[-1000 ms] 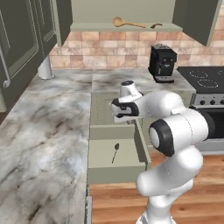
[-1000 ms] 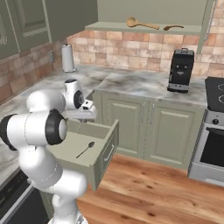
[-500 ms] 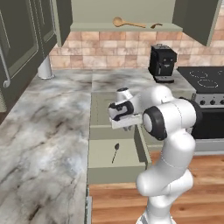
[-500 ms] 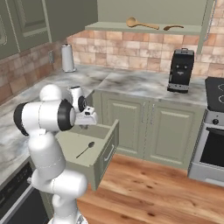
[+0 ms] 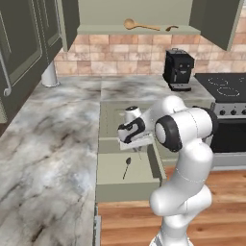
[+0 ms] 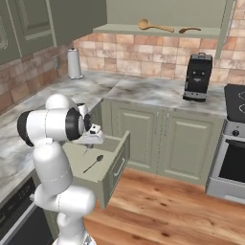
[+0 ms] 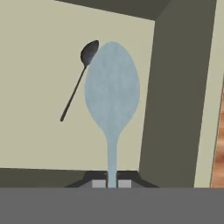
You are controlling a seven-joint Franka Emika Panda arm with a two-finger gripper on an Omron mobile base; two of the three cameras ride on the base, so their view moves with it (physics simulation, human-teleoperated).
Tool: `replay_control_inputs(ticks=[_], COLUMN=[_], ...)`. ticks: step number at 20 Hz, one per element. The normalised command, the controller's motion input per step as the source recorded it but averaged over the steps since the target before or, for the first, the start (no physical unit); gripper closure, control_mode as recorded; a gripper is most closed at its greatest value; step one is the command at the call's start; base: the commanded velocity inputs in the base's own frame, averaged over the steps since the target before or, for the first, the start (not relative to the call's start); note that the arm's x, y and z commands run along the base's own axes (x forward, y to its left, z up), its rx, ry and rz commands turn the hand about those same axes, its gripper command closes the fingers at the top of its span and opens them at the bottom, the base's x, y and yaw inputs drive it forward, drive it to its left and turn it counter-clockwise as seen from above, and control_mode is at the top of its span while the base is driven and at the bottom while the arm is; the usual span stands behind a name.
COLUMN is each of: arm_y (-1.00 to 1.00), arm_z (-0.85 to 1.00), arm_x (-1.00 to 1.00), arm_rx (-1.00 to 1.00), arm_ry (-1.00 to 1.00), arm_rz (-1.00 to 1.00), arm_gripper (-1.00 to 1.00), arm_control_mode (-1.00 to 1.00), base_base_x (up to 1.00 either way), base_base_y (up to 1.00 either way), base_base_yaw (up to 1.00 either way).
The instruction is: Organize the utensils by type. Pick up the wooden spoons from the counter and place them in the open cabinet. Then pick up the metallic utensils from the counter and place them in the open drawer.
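My gripper point(image 7: 112, 183) is shut on the thin handle of a pale grey metal spoon point(image 7: 112, 87), which is held roughly level over the open drawer point(image 7: 39, 144). A dark metal spoon point(image 7: 78, 81) lies on the drawer's pale bottom, just left of the held one. In the left base view the gripper point(image 5: 138, 146) hovers above the drawer point(image 5: 110, 185), where the dark spoon point(image 5: 127, 166) rests. Both wooden spoons, a large tan one point(image 5: 139, 25) and a small dark one point(image 5: 171, 28), lie on the open cabinet's shelf point(image 5: 96, 30). The counter point(image 5: 57, 125) stretches to the left.
A black coffee machine point(image 6: 197, 76) stands on the counter at the back, beside a stove point(image 6: 235, 98) on the right. A paper towel roll point(image 6: 73, 63) stands in the far left corner. The drawer's front point(image 6: 117, 165) juts out over the wooden floor point(image 6: 162, 206).
The hand has come down and forward with the pale spoon, closer to the drawer, and the elbow has swung round. The dark spoon in the drawer has stayed put.
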Motion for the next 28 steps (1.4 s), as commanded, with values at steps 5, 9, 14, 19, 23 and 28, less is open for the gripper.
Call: replay_control_inputs(ticks=[5,9,14,19,23,28], arm_y=[0.02,-0.01,0.04,0.12,0.01,0.01], arm_z=[-0.43,-0.40,-0.38,-0.37,-0.39,-0.34], arm_x=[-0.13,0.02,0.03,0.03,0.07,0.12], arm_rx=[0.07,0.13,0.08,0.00,0.00,0.00], arm_ry=[-0.09,-0.04,-0.05,-0.11,-0.05,0.00], arm_rz=[-0.02,-0.05,-0.04,-0.01,-0.01,-0.05], arm_gripper=[1.00,1.00,1.00,1.00,1.00,1.00], arm_control_mode=[-1.00,-1.00,-1.00,-1.00,-1.00,-1.00], base_base_x=[0.00,0.00,0.00,0.00,0.00,0.00], base_base_y=[0.00,0.00,0.00,0.00,0.00,0.00], base_base_yaw=[0.00,0.00,0.00,0.00,0.00,0.00])
